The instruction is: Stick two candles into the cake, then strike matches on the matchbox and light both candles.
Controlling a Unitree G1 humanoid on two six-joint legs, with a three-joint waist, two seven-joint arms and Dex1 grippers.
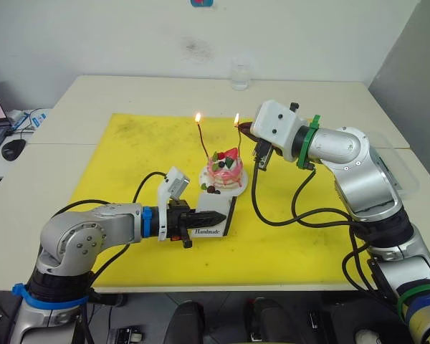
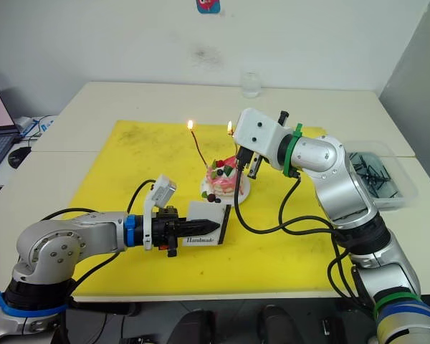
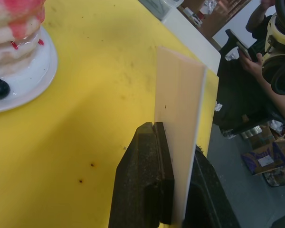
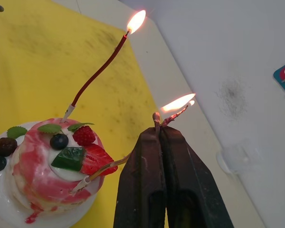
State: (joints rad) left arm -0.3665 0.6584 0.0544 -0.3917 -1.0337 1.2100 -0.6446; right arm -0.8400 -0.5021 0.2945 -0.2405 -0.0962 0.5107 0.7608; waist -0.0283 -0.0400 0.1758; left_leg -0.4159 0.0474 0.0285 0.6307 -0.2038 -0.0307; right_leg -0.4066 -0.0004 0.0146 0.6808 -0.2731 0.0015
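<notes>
The pink cake (image 1: 224,173) sits on its white plate mid-mat. Two thin reddish candles stand in it, both burning: one (image 4: 97,73) leans away, the other (image 4: 104,169) runs up behind my right gripper (image 4: 156,130). That gripper is shut on a short match (image 4: 156,116), held just right of the cake with the match tip at the second candle's flame. In front of the cake my left gripper (image 1: 221,215) is shut on the white matchbox (image 1: 209,231), holding it upright above the mat.
A yellow mat (image 1: 129,165) covers the table's middle. A glass (image 1: 239,74) stands at the far edge. A laptop and mouse (image 1: 14,148) lie to the left, and a clear tray (image 2: 376,175) of dark items to the right. A person (image 3: 247,61) is nearby.
</notes>
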